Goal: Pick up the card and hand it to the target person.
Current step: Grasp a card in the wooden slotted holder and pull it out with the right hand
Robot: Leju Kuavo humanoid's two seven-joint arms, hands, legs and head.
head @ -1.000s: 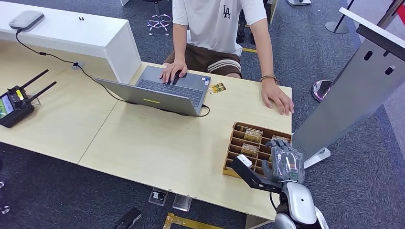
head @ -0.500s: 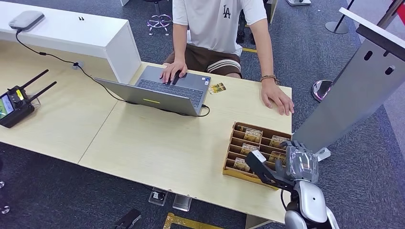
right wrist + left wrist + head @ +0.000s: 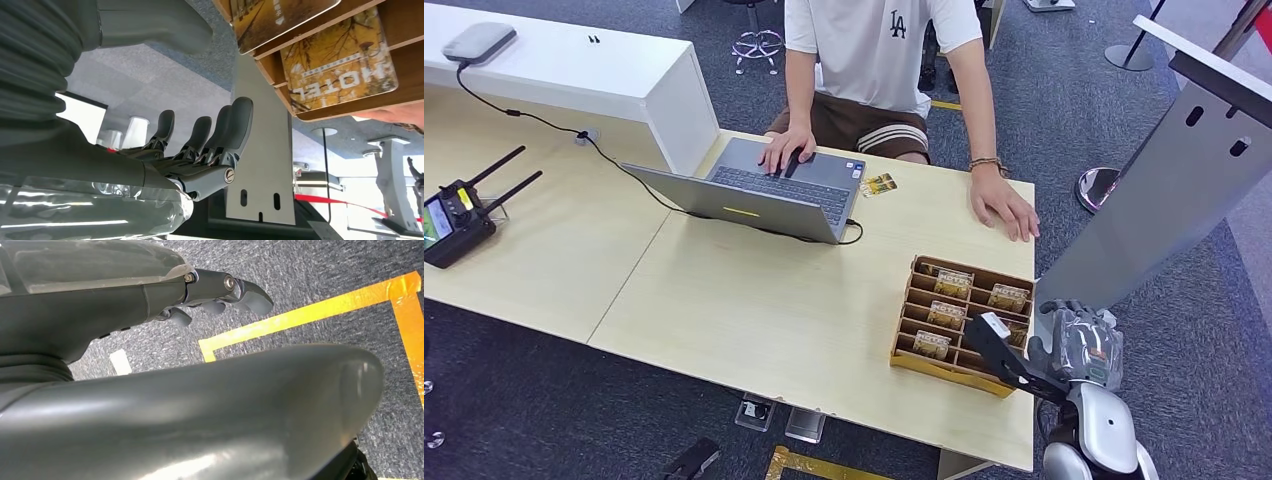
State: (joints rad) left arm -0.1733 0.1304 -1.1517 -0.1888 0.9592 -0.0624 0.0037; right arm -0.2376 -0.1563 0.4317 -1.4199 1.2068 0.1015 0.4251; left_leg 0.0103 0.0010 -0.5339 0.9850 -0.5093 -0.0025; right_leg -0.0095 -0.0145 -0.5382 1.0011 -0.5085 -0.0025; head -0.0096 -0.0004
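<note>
On your far left, a black remote controller [image 3: 459, 212] with two antennas sits on the light wooden desk [image 3: 754, 310]. Behind it a white raised counter [image 3: 574, 70] carries a grey device [image 3: 479, 42], and its black cable [image 3: 554, 125] runs down across the desk towards an open grey laptop [image 3: 759, 195]. A person in a white T-shirt [image 3: 879, 50] is seated behind the laptop, one hand [image 3: 786, 150] on its keyboard and the other hand [image 3: 1004, 208] flat on the desk. You will note two loose cards [image 3: 879, 184] lying just beside the laptop's far corner. Further right, a brown wooden card tray [image 3: 959, 325] stands near the desk's front right corner; several yellow hotel cards [image 3: 952, 284] stand in its slots. In the right wrist view one hotel card [image 3: 340, 62] reads "HOTEL". The right hand [image 3: 1079, 345] hovers just beside the tray's right end, off the desk edge, fingers [image 3: 220, 135] bent and apart, holding nothing and apart from the cards. A grey slanted panel [image 3: 1169, 190] rises behind it. In the left wrist view the left hand [image 3: 215, 292] hangs over grey carpet [image 3: 320, 270] marked with yellow tape [image 3: 300, 315], fingers loosely curled with nothing in them.
</note>
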